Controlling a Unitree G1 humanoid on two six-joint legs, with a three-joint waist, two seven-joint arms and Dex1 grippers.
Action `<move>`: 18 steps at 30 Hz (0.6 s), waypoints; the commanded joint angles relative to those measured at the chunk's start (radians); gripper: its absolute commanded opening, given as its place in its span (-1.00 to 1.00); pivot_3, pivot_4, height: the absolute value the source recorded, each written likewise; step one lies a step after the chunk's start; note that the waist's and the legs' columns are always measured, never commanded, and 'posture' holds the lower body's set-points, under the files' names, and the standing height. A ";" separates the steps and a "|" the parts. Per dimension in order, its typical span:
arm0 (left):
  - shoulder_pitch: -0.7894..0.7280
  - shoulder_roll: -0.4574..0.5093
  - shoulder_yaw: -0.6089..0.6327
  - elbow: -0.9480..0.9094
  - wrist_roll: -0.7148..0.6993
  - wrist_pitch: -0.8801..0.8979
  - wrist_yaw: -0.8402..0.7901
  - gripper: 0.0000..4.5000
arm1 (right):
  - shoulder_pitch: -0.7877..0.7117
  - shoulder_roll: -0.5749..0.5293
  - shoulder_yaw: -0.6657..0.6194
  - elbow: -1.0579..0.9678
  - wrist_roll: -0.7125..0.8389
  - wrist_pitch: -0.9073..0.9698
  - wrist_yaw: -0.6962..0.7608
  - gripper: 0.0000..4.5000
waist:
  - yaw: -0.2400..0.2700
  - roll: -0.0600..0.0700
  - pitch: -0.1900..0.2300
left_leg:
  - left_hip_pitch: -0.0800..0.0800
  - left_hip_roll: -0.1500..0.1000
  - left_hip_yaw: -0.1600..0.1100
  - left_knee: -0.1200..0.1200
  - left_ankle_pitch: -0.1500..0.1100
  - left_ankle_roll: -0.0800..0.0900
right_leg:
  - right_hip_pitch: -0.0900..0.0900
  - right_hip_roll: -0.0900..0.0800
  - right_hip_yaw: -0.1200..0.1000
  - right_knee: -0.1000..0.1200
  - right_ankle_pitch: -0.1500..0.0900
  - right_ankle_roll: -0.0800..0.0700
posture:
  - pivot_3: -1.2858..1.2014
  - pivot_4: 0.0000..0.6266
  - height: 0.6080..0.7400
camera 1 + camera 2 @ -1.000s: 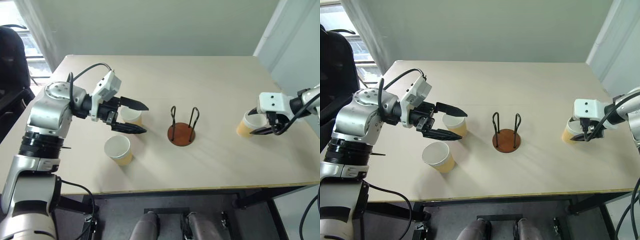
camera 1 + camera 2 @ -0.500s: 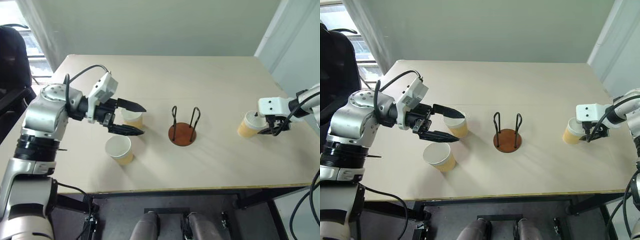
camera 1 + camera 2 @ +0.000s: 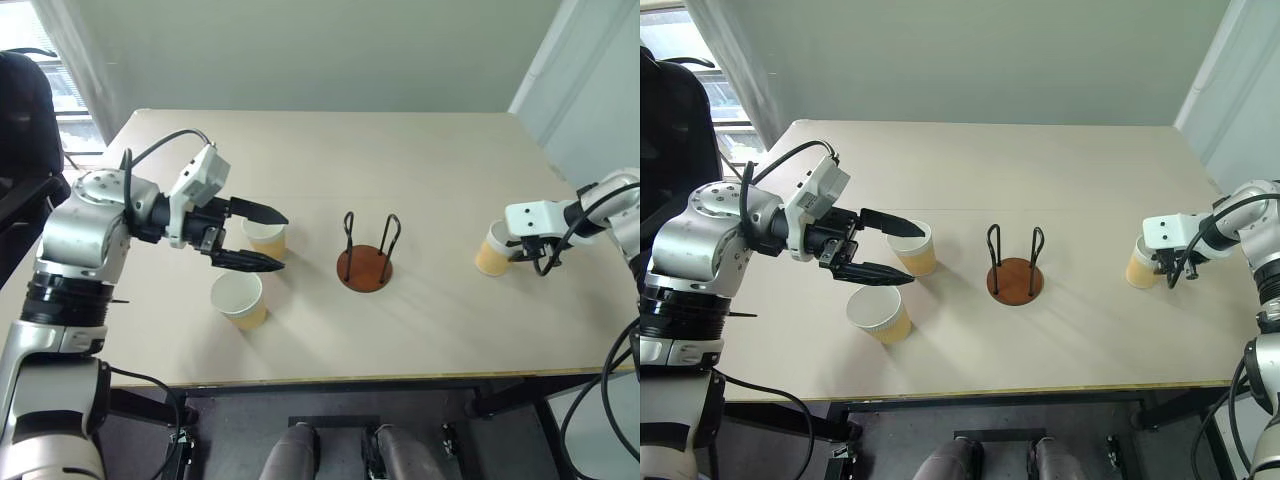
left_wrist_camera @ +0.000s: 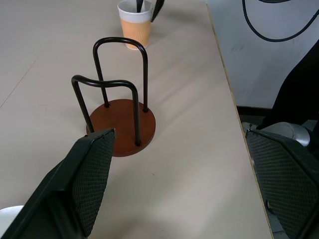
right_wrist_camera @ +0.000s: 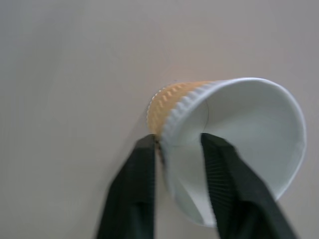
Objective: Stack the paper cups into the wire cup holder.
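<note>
Three paper cups stand upright on the table [image 3: 420,170]. The right gripper [image 5: 177,142] is pinched on the wall of the right cup [image 3: 492,250], one finger inside the rim, one outside. The left gripper [image 3: 272,238] hangs with its fingers spread wide apart and empty, higher than the rear left cup [image 3: 265,239] and not touching it. The front left cup [image 3: 238,299] sits just beside it. The wire cup holder [image 3: 365,253] stands empty between the left cups and the right cup.
</note>
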 commanded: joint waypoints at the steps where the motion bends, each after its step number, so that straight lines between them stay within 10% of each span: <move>1: -0.021 0.027 0.015 -0.004 -0.014 -0.020 -0.040 1.00 | -0.031 -0.017 -0.013 -0.025 0.014 0.006 0.052 -0.98 | 0.000 0.000 0.000 | 0.000 0.000 0.000 0.000 0.000 0.000 | 0.000 0.000 0.000 0.000 0.000 0.000 | 0.03 -0.52 1.00; 18: -0.109 0.061 -0.121 0.209 -0.012 -0.214 -0.040 1.00 | -0.041 -0.032 -0.040 -0.589 0.286 0.358 0.157 -0.98 | -0.003 0.000 0.000 | 0.000 0.000 0.000 -0.002 0.000 -0.001 | -0.001 0.000 0.000 -0.001 -0.002 -0.003 | 0.03 -0.52 1.00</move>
